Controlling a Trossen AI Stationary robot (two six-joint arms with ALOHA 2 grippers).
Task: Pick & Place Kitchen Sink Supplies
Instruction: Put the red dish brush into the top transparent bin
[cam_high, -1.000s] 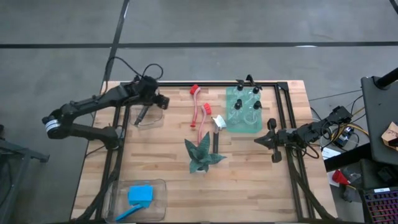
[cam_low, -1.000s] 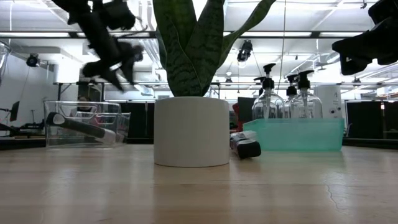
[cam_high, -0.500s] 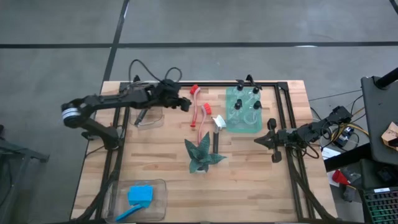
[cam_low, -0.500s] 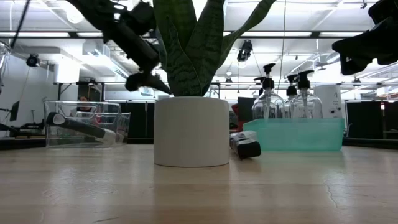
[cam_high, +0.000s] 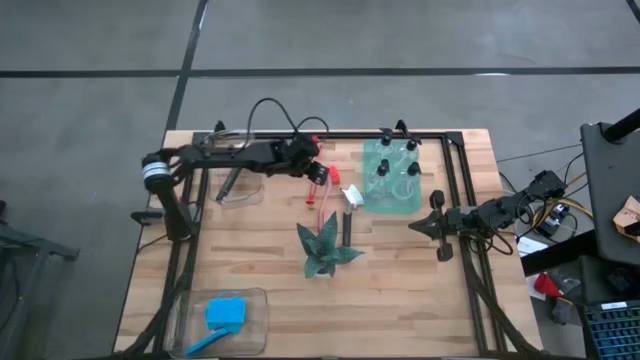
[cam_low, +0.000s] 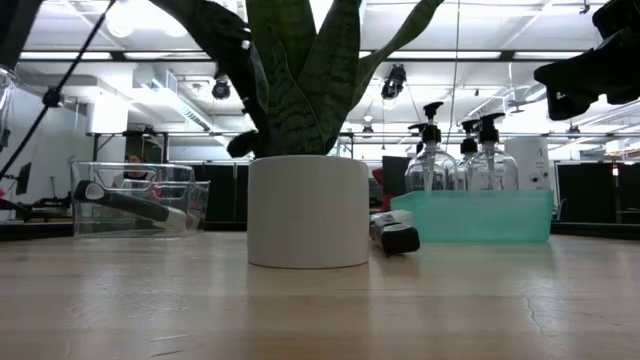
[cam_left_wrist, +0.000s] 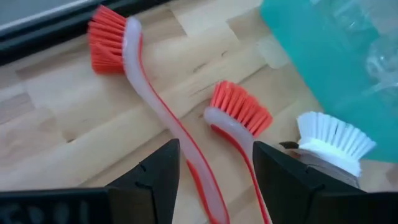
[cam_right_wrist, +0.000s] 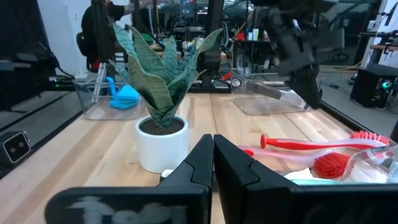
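Two red-headed dish brushes (cam_high: 322, 192) lie flat on the table at the far middle; in the left wrist view one head (cam_left_wrist: 109, 37) is farther off and the other (cam_left_wrist: 239, 106) is nearer. My left gripper (cam_high: 317, 167) is open above them, its fingers (cam_left_wrist: 155, 174) on either side of the two handles, touching nothing. A white-headed brush with a black handle (cam_high: 348, 212) lies beside them. My right gripper (cam_high: 432, 227) is shut and empty, held above the table's right side. Small black-capped bottles stand in a teal tray (cam_high: 392, 195).
A clear bin (cam_high: 240, 190) at the far left holds a dark-handled brush. A clear bin (cam_high: 225, 318) at the near left holds a blue dustpan. A potted spiky-leafed plant (cam_high: 325, 248) stands mid-table, just nearward of the brushes. A black frame rail (cam_high: 350, 134) runs along the far edge.
My left gripper has swung from above the far-left clear bin toward the table's right and come down a little, so that it now stands over the two red brushes. The brushes and the other things have stayed where they were.
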